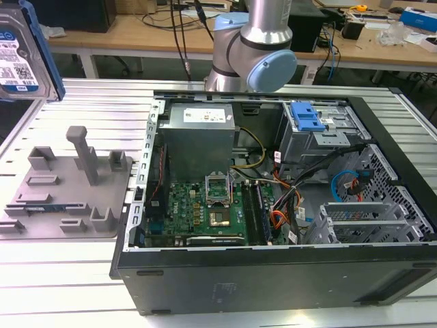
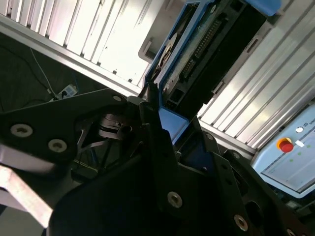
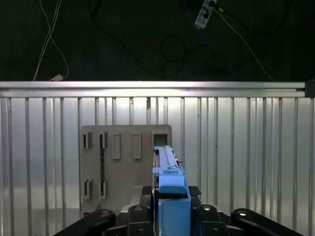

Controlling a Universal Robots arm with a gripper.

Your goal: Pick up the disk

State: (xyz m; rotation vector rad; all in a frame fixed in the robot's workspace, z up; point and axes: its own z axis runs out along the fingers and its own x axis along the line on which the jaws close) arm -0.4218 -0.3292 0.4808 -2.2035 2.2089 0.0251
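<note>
Disk (image 3: pixel 170 184) sits clamped in my tool (image 3: pixel 172 209), lifted well above the grey holder (image 1: pixel 65 188) at the exterior view's left; I judge the pick-up done.

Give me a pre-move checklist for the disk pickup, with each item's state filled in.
1. Disk off the table, raised at the exterior view's left: ok.
2. Claw closed on the disk's blue rail, in both wrist views: ok.
3. Disk sits straight between the fingers: ok in the first wrist view.
4. Grey holder below, apart from the disk: ok.
5. Grip firmness against slipping: cannot tell.
</note>
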